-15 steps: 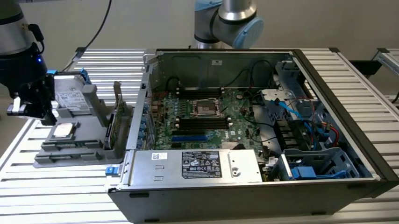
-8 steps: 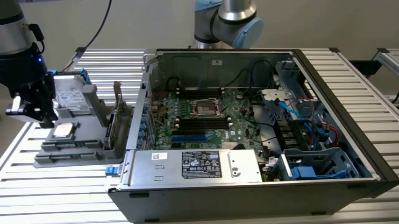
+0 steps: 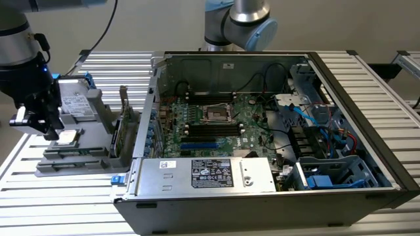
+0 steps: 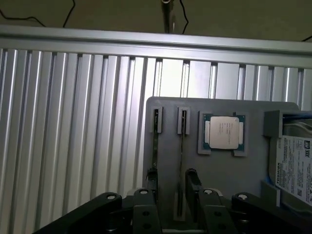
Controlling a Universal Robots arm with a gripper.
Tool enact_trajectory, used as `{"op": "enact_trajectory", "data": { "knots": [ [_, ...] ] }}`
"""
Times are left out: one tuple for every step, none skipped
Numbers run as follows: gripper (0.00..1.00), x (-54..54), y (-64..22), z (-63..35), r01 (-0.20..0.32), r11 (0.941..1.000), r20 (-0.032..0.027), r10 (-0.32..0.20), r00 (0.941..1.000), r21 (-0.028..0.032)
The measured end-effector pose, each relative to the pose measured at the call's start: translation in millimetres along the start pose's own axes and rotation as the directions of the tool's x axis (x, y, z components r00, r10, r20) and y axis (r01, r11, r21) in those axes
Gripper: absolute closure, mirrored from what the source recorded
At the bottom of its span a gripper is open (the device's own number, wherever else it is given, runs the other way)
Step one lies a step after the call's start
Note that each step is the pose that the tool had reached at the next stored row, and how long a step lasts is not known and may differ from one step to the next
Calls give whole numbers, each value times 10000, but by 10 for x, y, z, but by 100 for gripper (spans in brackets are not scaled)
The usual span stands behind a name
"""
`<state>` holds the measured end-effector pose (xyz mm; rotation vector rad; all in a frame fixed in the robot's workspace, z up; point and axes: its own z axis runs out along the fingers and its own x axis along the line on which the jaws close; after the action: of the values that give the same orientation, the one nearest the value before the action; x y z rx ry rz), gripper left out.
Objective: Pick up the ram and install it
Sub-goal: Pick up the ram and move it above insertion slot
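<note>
Wrist view: gripper (image 4: 171,176) part open, holding nothing, low over gray holder (image 4: 253,161). Ram (image 4: 181,156) stands on edge in a holder slot, between the two fingers (image 4: 191,183), touching neither as far as shows. Second stick (image 4: 155,146) sits in the next slot, by the other finger. CPU (image 4: 224,132) lies in its pocket beside the slots. Exterior view: holder sits on slatted table (image 3: 19,187), at the exterior view's left of open PC case (image 3: 262,206).
</note>
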<state>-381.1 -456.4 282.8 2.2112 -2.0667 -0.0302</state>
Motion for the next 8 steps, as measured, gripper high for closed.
{"op": "enact_trajectory", "data": {
  "knots": [
    [64,0,0,20,0,10000,0,0,10000,0],
    [64,-1,-1,38,0,10000,0,0,10000,0],
    [64,-1,-2,56,-1,10000,1,1,10000,0],
    [64,-1,-2,74,-2,10000,0,2,10000,-1],
    [64,-1,-4,91,-1,10000,0,1,10000,0],
    [64,1,-6,111,-1,10000,1,1,10000,0],
    [64,4,-7,129,0,10000,0,0,10000,0],
    [64,9,-8,147,0,10000,0,0,10000,0]
  ]
}}
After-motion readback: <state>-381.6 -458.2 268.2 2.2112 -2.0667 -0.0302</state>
